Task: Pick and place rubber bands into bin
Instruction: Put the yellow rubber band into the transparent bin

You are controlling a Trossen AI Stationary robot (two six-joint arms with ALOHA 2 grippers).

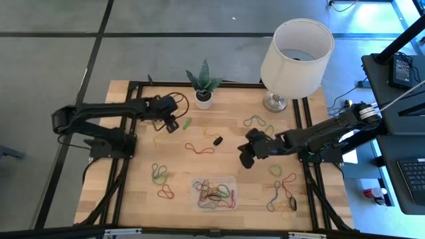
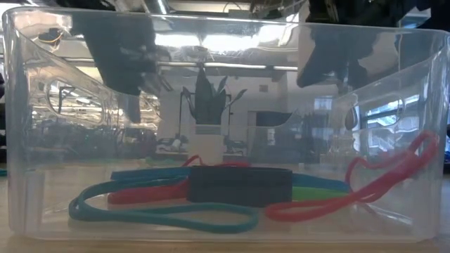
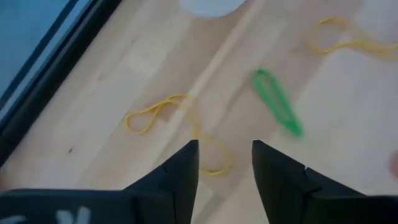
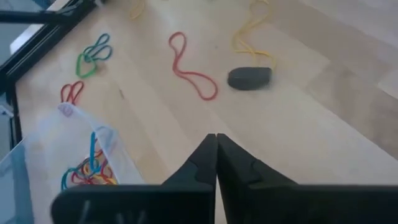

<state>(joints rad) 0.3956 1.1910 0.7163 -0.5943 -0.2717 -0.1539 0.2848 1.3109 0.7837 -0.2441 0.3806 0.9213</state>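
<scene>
Nearest the low camera, the small clear plastic rectangular bin (image 2: 225, 126) is seen at the front of the wooden slatted table (image 1: 133, 192), already holding several thin floppy rubber bands (image 2: 211, 200) in red, teal and green, with a flat black piece among them. Loose loops are scattered around it on both sides.

Farther back, to the bin's right, the right gripper (image 4: 216, 155) is held above bare wood with its dark fingers pressed together and nothing visibly caught between them. A red rubber band (image 4: 189, 67) is laid ahead of it, its long axis running roughly away from the fingertips, with a solid black oval piece (image 4: 249, 78) just beside it.

Farthest back, close to the small white plant pot (image 1: 204, 99), the left gripper (image 3: 225, 165) is poised low with its fingers parted and empty. A thin yellow rubber band (image 3: 180, 127) is stretched almost directly under and ahead of the gap, its length running crosswise and slightly diagonal to the fingers. A short green rubber band (image 3: 278, 110) is set just beyond, off to one side.

The yellow loop is judged the left arm's likely target, being far nearer to it than to the right arm.
</scene>
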